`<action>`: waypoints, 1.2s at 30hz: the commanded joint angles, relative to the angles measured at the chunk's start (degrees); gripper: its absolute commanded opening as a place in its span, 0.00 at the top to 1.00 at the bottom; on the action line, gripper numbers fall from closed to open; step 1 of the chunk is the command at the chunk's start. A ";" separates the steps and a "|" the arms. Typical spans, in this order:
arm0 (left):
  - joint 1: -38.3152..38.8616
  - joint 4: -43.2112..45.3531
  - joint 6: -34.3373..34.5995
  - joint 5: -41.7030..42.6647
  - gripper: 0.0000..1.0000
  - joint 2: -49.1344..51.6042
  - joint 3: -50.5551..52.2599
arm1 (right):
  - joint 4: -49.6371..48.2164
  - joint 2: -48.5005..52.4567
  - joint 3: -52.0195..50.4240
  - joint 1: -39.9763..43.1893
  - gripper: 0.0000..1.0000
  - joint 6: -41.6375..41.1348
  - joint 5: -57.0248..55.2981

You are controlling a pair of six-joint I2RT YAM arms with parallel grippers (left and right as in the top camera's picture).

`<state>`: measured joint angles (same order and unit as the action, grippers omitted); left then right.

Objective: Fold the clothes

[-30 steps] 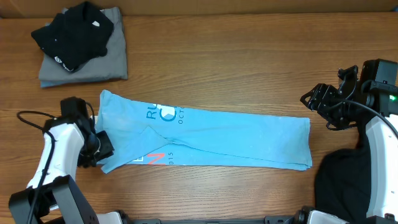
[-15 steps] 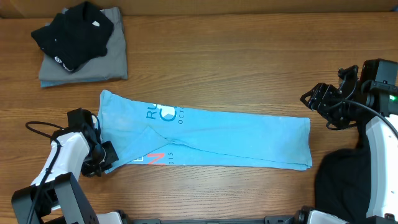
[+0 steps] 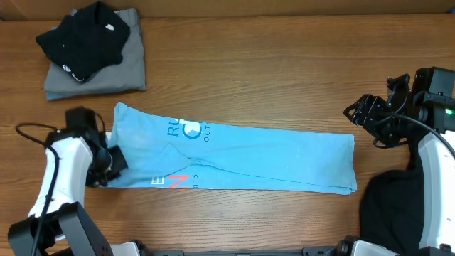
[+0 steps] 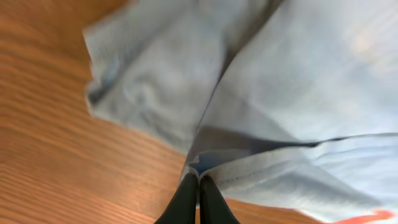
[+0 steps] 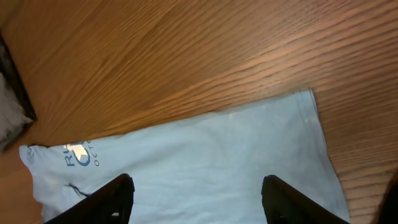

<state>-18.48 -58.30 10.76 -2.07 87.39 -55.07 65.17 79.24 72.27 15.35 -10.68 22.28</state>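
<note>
The light blue T-shirt [image 3: 234,158], one of the clothes, lies folded into a long strip across the table, its lettering near the left end. My left gripper [image 3: 114,162] sits at the shirt's lower left corner. In the left wrist view its black fingertips [image 4: 199,182] are pressed together on the shirt's hem [image 4: 249,171]. My right gripper [image 3: 353,114] hovers open just past the shirt's upper right corner. Its two fingers [image 5: 115,196] stand wide apart over the blue cloth [image 5: 205,155], with nothing between them.
A black garment [image 3: 82,37] lies on a folded grey one [image 3: 106,75] at the back left. Another dark cloth [image 3: 391,206] lies at the front right beside the right arm. Bare wooden table [image 3: 270,64] spans the back.
My left gripper has shut on the shirt's lower left corner and drawn it leftward, so the front edge lies straighter and more lettering shows. The right arm has held still.
</note>
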 commanded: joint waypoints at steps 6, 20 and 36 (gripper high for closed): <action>-0.24 4.85 -0.50 7.08 0.96 0.02 -3.96 | -0.42 -0.66 0.87 0.15 0.31 -0.20 0.33; 2.21 18.12 -0.50 10.71 0.96 0.04 -3.91 | -0.57 -0.66 0.87 0.15 0.30 -0.22 0.35; 3.93 16.50 -0.94 3.10 0.54 0.04 -3.93 | -0.59 -0.66 0.87 0.15 0.28 -0.20 0.33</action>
<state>-13.80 -41.65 10.52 3.38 87.39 -57.91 65.08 79.24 72.27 15.35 -10.74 22.28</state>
